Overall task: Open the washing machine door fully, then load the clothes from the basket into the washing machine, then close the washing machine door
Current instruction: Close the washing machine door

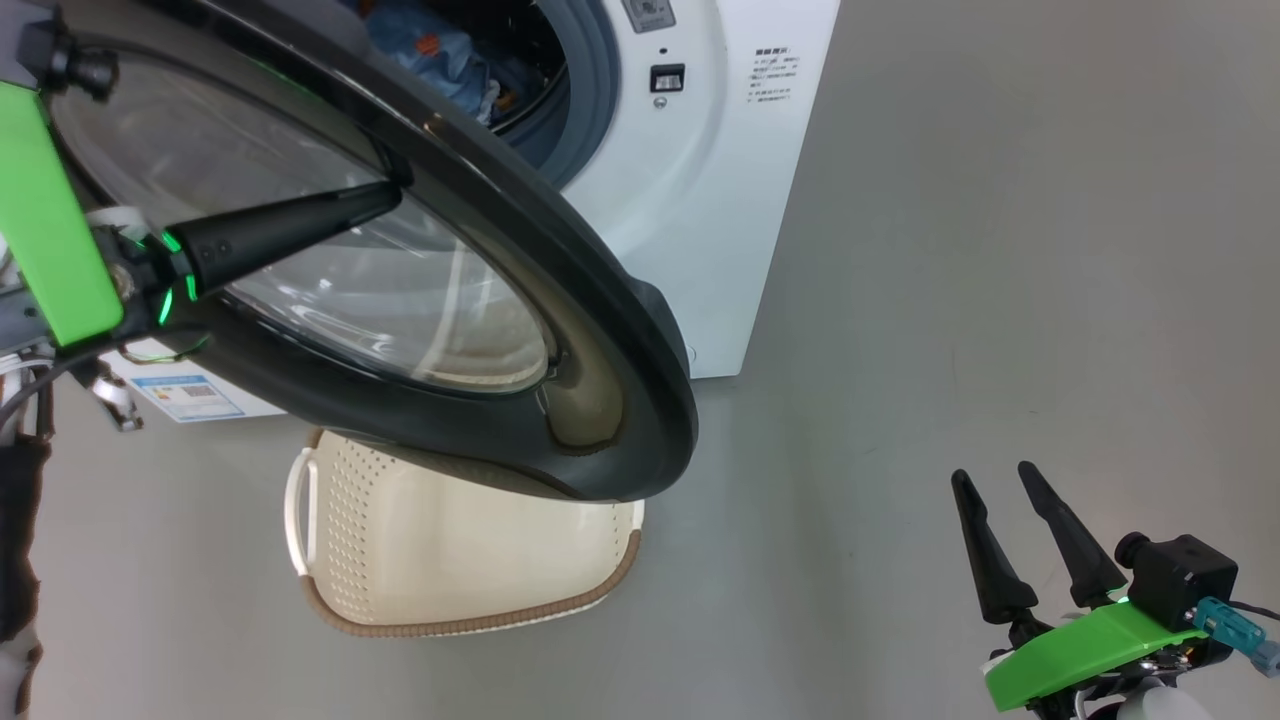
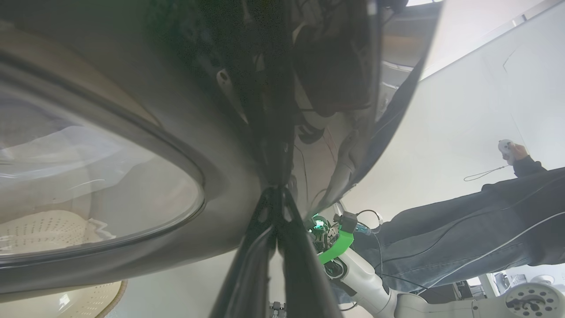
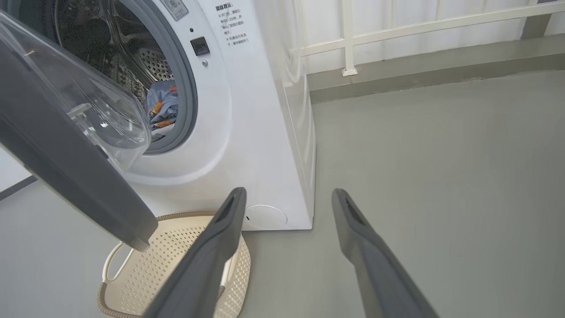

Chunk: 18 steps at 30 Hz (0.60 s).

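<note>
Soft, even light, faint shadows; glare on the washing machine door (image 1: 420, 310); left wrist view murky.

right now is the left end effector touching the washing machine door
Touching: head view shows the left end effector tip pressed on the washing machine door.

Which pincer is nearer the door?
Left. The left pincer, shut, has its tips at the black ring of the door; the right pincer hangs open, well apart, low to its right.
</note>
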Available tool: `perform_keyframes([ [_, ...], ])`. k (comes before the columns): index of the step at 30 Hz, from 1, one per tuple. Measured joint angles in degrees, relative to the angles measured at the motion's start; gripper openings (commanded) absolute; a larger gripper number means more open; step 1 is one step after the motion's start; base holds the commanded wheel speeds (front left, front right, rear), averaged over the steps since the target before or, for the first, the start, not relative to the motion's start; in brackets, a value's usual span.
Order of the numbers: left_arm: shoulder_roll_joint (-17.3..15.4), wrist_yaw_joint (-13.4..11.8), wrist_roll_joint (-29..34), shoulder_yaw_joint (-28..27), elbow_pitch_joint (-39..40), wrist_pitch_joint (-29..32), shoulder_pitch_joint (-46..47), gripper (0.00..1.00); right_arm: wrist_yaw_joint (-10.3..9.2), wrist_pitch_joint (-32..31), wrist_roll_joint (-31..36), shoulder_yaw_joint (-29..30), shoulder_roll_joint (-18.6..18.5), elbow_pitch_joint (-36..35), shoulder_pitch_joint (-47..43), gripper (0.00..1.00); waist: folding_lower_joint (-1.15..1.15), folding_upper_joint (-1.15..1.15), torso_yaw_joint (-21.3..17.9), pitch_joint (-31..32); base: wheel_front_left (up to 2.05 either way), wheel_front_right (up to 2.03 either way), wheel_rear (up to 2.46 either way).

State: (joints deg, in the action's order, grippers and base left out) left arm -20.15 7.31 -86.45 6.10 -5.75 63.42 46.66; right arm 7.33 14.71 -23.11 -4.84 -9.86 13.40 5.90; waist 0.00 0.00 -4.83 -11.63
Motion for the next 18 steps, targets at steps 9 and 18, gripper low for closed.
perform_keyframes([
  [9, -1.5, 0.0, 0.1, -0.2, 2.4, -1.9, -2.8, 0.00, 0.00, 0.0, 0.0, 0.0, 0.0, 0.1, 0.0, 1.00, 0.00, 0.00, 1.9, 0.4, 0.00, 0.00, 0.00],
  [18, -5.0, 0.0, 1.6, -2.7, 4.7, -6.9, -14.3, 0.39, 0.00, 0.0, 0.2, -0.6, -0.3, 0.4, 0.0, 1.00, 0.00, 0.00, 5.3, 1.7, 0.00, 0.00, 0.00],
])
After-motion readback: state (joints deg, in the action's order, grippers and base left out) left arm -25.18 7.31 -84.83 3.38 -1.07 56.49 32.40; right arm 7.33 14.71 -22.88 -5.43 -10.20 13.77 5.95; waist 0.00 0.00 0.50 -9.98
